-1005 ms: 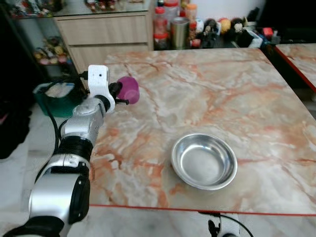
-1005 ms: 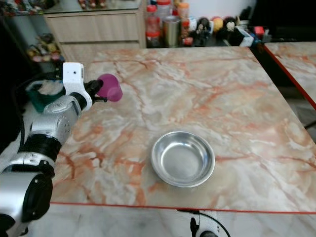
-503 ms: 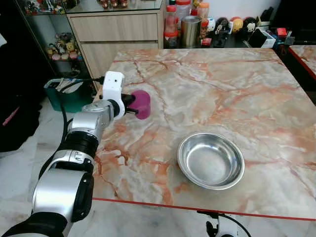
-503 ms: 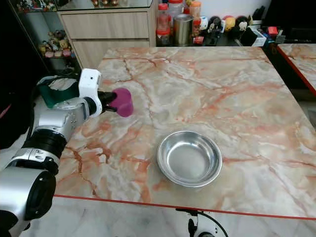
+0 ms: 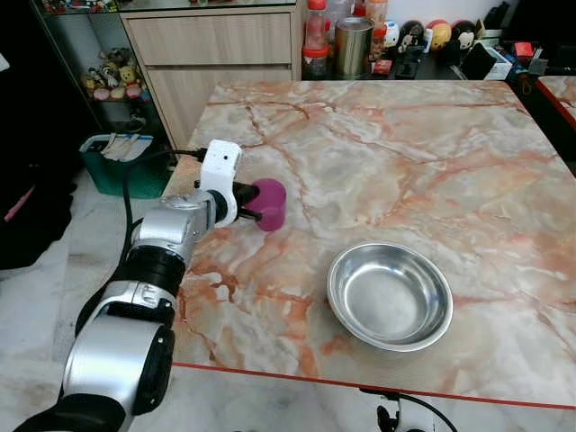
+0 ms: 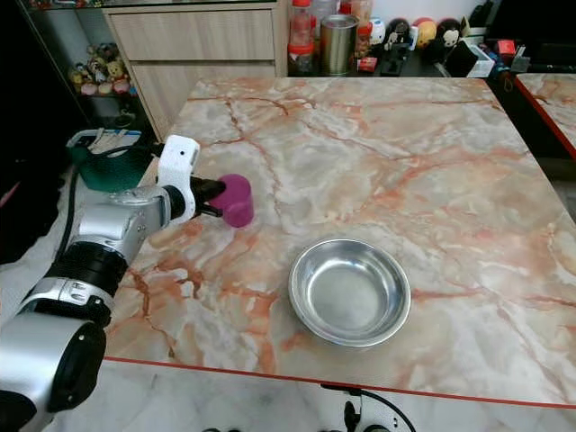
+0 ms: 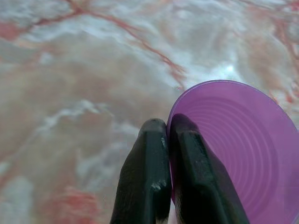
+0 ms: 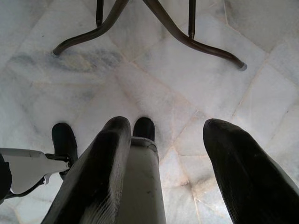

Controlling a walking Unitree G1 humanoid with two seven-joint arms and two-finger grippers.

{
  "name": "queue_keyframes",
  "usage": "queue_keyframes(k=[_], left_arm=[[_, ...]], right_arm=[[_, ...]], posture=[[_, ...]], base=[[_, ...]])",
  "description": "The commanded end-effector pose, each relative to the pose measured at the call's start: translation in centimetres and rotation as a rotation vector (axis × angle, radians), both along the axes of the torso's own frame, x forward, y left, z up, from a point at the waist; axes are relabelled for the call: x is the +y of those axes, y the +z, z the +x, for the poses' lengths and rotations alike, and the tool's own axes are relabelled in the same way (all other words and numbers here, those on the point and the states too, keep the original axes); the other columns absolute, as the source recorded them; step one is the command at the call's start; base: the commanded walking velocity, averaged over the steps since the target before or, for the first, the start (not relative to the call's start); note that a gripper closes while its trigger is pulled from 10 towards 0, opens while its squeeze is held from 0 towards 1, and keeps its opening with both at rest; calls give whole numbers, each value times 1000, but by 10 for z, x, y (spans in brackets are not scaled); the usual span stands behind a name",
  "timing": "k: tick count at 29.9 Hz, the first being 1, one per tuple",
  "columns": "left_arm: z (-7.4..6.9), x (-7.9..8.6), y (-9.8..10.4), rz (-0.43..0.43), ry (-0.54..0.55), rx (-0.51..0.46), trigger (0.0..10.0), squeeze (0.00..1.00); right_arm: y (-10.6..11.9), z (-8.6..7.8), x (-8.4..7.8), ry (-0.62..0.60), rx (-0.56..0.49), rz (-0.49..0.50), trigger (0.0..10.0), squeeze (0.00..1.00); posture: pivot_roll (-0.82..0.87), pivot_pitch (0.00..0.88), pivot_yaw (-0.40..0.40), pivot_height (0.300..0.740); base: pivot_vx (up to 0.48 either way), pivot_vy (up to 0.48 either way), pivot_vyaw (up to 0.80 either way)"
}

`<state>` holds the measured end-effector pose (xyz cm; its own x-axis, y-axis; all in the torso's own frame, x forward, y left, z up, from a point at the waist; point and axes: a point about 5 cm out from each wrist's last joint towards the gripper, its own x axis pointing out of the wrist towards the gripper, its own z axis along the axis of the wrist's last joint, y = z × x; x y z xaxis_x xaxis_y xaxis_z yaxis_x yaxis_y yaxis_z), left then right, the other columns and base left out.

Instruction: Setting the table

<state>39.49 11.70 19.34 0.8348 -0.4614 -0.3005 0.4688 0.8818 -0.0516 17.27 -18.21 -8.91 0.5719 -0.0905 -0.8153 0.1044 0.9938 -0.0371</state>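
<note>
A purple plastic cup (image 5: 270, 203) is at the left side of the marble table (image 5: 378, 153), low over or on its top; I cannot tell which. My left gripper (image 5: 248, 205) is shut on the cup's rim, reaching in from the table's left edge. In the left wrist view its fingers (image 7: 149, 172) pinch the rim of the cup (image 7: 233, 154), whose ribbed inside faces the camera. A steel bowl (image 5: 390, 295) sits empty near the front edge, to the right of the cup. My right gripper (image 8: 168, 126) hangs open over the tiled floor.
Bottles and a tin (image 5: 354, 47) crowd the far side behind the table, beside a wooden cabinet (image 5: 211, 40). A green basket (image 5: 117, 162) stands on the floor at the left. A second table's corner (image 5: 558, 90) lies at the right. Dark table legs (image 8: 187, 37) cross the floor.
My left gripper has carried the purple cup from the table's left edge inward and down toward the top, and the cup has turned from tilted to more upright. The camera has shifted too.
</note>
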Motion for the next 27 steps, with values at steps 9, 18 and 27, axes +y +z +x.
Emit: queue_keyframes(k=[9, 18, 27], left_arm=[[-6, -3, 2, 20, -59, 11, 10000, 0], [-14, -6, -12, 62, -91, 55, 10000, 0], [-17, -10, -14, 58, -113, 60, 10000, 0]], right_arm=[[-2, -5, -1, -23, 19, 3, 10000, 0], [-1, -3, -9, -49, 11, -14, 10000, 0], [0, -1, -7, -52, 3, -14, 10000, 0]], posture=[[-14, 75, 69, 740], [-14, 79, 71, 740], [-12, 78, 71, 740]], base=[[0, 0, 0], [0, 0, 0], [0, 0, 0]])
